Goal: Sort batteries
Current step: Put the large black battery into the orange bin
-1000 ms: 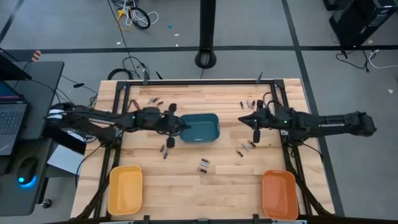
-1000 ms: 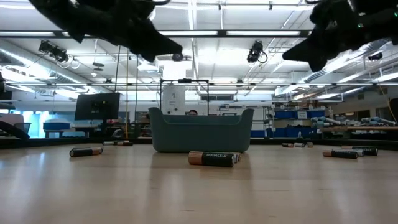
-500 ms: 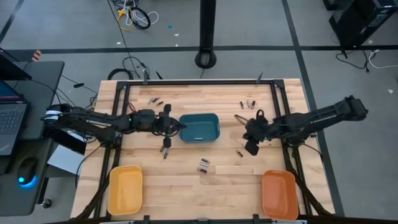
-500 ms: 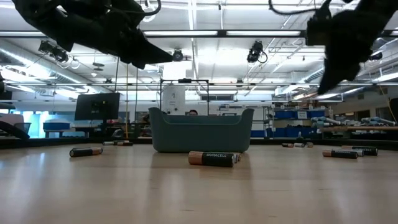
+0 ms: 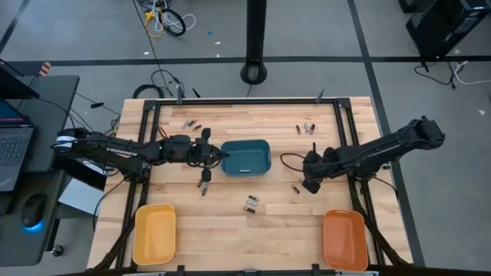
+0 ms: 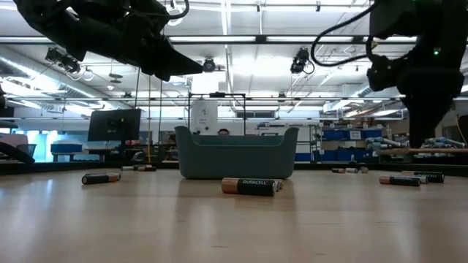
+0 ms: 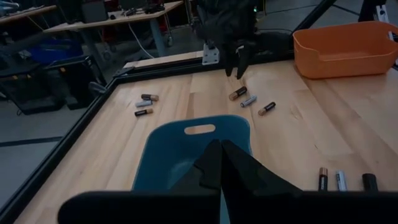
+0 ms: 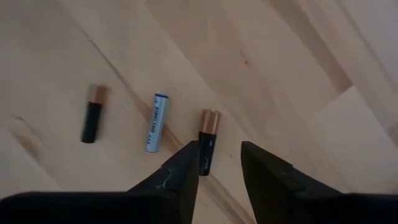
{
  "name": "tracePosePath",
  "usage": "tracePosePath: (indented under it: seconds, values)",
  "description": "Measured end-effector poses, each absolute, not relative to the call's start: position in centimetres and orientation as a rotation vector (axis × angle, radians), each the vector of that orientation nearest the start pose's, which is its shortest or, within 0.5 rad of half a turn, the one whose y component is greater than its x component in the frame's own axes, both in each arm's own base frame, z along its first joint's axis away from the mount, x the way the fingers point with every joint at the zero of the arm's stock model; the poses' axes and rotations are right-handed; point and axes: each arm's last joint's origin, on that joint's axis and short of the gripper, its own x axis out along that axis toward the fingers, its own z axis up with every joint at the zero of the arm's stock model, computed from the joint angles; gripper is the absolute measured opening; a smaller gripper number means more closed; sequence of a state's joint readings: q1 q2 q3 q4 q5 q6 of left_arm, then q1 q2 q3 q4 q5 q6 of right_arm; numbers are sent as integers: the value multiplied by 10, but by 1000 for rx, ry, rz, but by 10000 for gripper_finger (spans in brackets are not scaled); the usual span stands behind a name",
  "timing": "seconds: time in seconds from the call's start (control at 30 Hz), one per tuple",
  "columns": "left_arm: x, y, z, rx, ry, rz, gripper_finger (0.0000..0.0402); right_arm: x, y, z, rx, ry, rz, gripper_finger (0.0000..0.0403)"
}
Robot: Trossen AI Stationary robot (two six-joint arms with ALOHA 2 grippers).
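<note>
Our right gripper (image 8: 219, 165) hangs spread over the battery (image 8: 207, 139); its long axis runs between the fingers, not across; left gripper (image 7: 217, 163) pressed together.

From above, the scattered dark cylindrical batteries (image 5: 251, 203) were too small to tell apart by length or label. The right arm's dark two-finger gripper (image 5: 310, 184) covered whatever lay directly beneath it in that view, and the low view cut its upper arm off at the top edge. In the right wrist view, the lower end of the copper-capped black battery (image 8: 206, 140) was hidden between the dark fingers (image 8: 177, 177). The left wrist view hid the near half of the teal plastic bin (image 7: 186, 146) behind that arm's own fingers, and the orange plastic tray (image 7: 345, 50) ran off the picture's side.
</note>
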State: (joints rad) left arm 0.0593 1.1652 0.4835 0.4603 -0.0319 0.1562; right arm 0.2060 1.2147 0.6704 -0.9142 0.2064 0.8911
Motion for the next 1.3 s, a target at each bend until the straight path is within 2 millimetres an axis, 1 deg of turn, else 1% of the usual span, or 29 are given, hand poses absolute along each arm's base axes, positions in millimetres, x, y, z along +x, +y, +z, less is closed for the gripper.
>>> tracePosePath:
  seconds: [0.2,0.47,0.6,0.7,1.07,1.2,1.3]
  values:
    - [238,15,217,152,230,73,10,185,30,164,405,1386,-627,135]
    - [238,15,216,152,238,72,10,200,25,150,410,1408,-569,135]
    - [237,15,216,152,242,72,10,200,22,145,401,1445,-584,135]
    - [237,15,216,152,242,72,10,201,22,145,400,1443,-581,140]
    - [238,15,216,152,239,72,10,200,21,143,399,1460,-596,195]
    - [237,15,215,151,245,72,10,202,20,136,383,1499,-608,198]
    - [237,15,215,149,247,72,10,204,19,131,356,1535,-586,192]
